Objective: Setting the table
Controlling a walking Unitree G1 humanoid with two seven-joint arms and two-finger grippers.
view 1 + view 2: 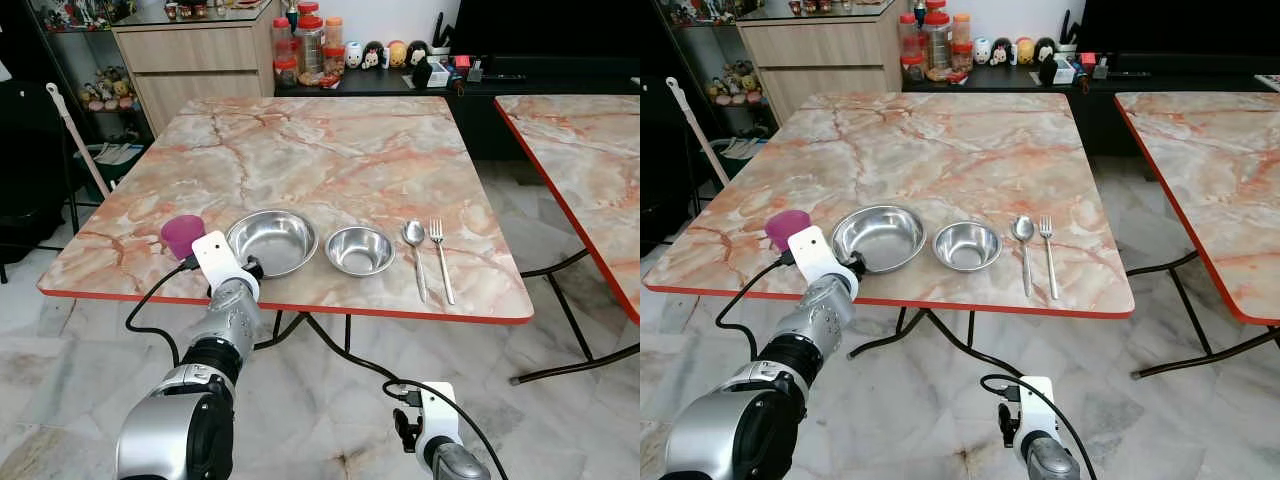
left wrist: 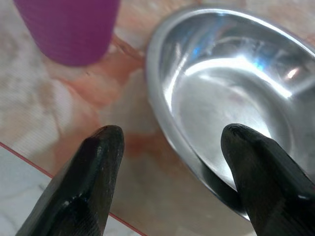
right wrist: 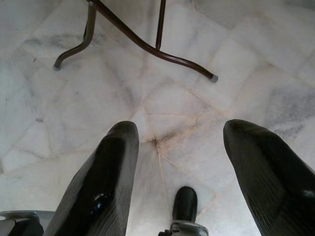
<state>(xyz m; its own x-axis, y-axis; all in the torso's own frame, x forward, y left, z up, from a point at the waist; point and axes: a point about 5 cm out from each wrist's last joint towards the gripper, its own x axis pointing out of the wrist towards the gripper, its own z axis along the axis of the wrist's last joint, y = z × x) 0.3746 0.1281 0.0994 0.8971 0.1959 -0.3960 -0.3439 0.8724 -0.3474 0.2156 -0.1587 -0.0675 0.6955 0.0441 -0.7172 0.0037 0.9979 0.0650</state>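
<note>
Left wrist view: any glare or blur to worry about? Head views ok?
Left wrist view: bright glare streaks inside the large steel bowl; the left tool, open, and the purple cup look soft, too close for sharp focus. Eye views: even light, sharp, mild sheen on the marble table. Right wrist view: evenly lit floor, right tool open.

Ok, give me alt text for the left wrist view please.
The left gripper, its two black fingers open, straddles the near rim of a shiny round steel bowl on an orange-veined marble table. A ribbed purple plastic cup stands beside the bowl.
</note>
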